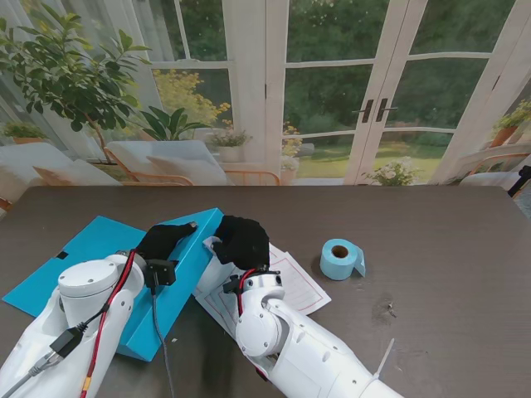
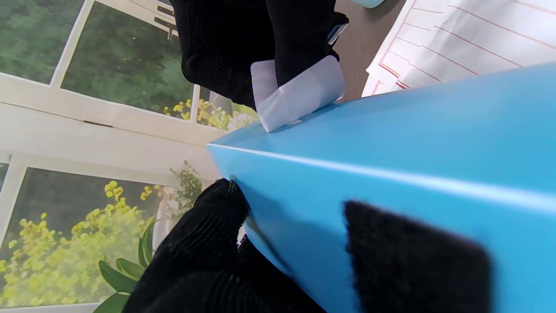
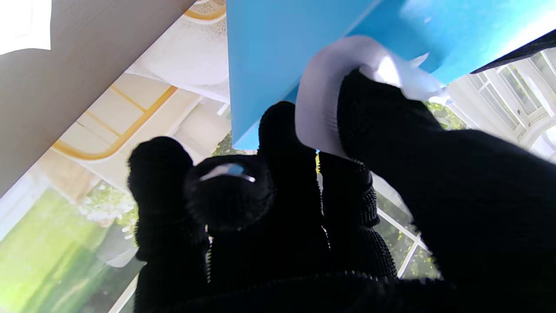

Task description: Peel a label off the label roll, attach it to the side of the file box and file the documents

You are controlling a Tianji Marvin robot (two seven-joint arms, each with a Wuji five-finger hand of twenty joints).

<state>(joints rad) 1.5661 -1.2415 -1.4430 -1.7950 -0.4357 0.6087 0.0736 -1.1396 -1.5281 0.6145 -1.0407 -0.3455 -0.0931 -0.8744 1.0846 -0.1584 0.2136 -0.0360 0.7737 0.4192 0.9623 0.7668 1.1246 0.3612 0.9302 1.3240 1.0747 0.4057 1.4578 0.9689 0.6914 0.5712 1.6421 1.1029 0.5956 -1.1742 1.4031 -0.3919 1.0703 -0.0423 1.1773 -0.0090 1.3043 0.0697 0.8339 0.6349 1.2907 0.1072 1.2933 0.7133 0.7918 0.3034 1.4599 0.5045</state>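
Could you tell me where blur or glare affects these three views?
Stand view: sharp and evenly lit, mild sheen on the table. Left wrist view: a bright streak along the file box edge, the near left hand fingers blurred. Right wrist view: the right hand soft, the label overexposed.

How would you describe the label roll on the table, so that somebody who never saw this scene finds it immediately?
On the dark table, look right of the blue file box and the white documents. The label roll lies there alone: a small light-blue ring with a brown cardboard core, the only round thing on the table.
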